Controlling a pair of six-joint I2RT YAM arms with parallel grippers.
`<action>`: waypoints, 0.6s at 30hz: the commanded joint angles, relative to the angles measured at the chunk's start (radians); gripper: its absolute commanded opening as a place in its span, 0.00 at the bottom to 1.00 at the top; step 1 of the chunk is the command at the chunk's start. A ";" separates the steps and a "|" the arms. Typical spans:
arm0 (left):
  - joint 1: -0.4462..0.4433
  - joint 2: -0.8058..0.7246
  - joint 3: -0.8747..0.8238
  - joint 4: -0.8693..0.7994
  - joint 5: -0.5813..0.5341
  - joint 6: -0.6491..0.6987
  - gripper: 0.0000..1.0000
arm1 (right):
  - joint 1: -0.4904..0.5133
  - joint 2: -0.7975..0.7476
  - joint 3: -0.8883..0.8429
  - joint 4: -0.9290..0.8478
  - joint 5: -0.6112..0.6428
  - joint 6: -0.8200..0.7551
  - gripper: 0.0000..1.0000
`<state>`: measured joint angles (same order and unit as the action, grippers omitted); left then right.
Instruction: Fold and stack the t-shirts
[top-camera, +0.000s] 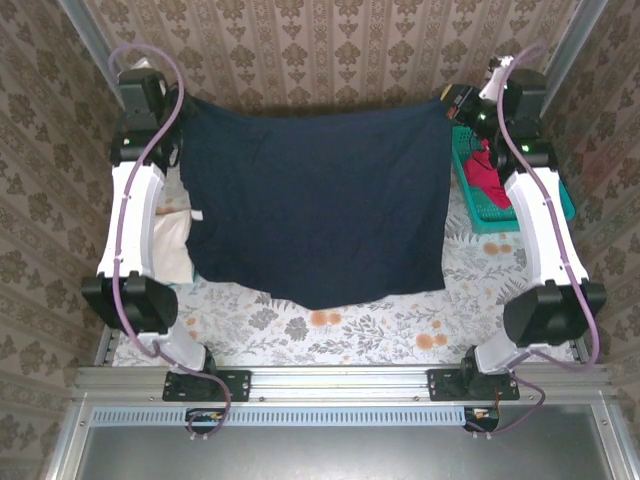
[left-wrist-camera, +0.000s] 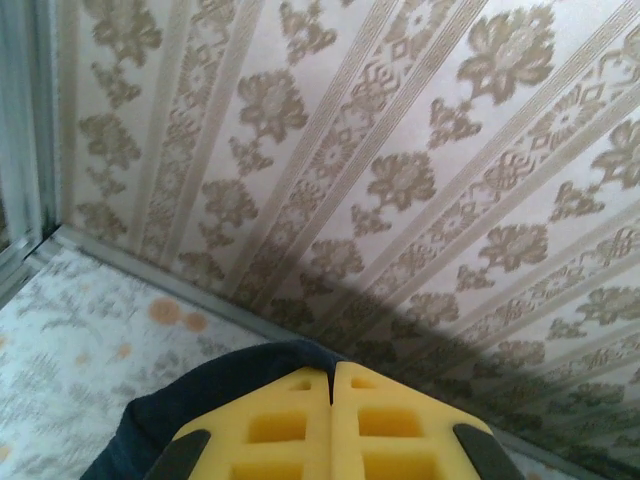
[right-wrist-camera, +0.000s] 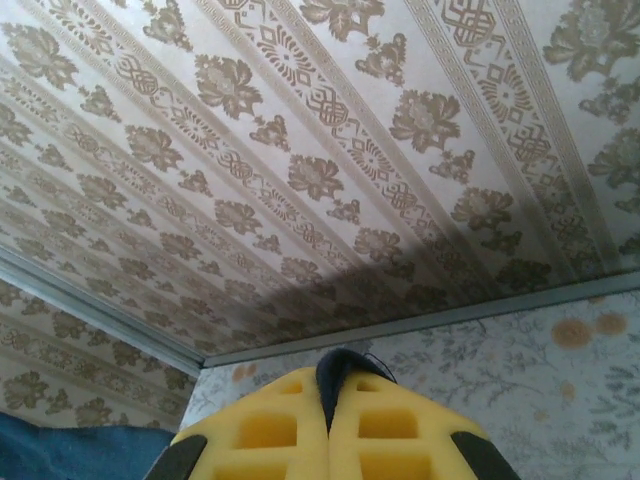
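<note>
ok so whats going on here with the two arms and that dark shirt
The left end effector and right end effector are each shut on a top corner of the navy t-shirt, holding it spread over the table. A cream t-shirt lies beneath the left arm, and a red t-shirt sits in the teal basket.

Three soft cloth t-shirts can be counted: one dark navy t-shirt (top-camera: 320, 200), one cream-white t-shirt (top-camera: 178, 250) and one bright red t-shirt (top-camera: 486, 174). There is one teal plastic mesh basket (top-camera: 497, 220) and one floral-patterned table (top-camera: 330, 335). Two white robot arms, the left arm (top-camera: 135, 215) and the right arm (top-camera: 540, 225), each carry one yellow-padded gripper: the left gripper (left-wrist-camera: 331, 378) and the right gripper (right-wrist-camera: 328, 385).
</note>
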<state>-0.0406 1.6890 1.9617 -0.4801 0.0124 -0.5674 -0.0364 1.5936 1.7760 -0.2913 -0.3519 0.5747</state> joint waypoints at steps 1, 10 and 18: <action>0.025 0.031 0.272 0.000 0.052 0.022 0.00 | -0.002 0.035 0.201 0.090 -0.017 0.007 0.00; 0.084 0.099 0.743 -0.107 0.100 -0.002 0.00 | -0.009 0.078 0.529 0.025 -0.008 0.049 0.00; 0.090 -0.360 -0.125 0.106 0.120 -0.043 0.00 | -0.018 -0.288 -0.144 0.101 0.035 -0.003 0.00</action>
<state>0.0448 1.3834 2.0449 -0.4374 0.1215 -0.5781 -0.0406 1.3911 1.8393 -0.2047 -0.3592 0.5964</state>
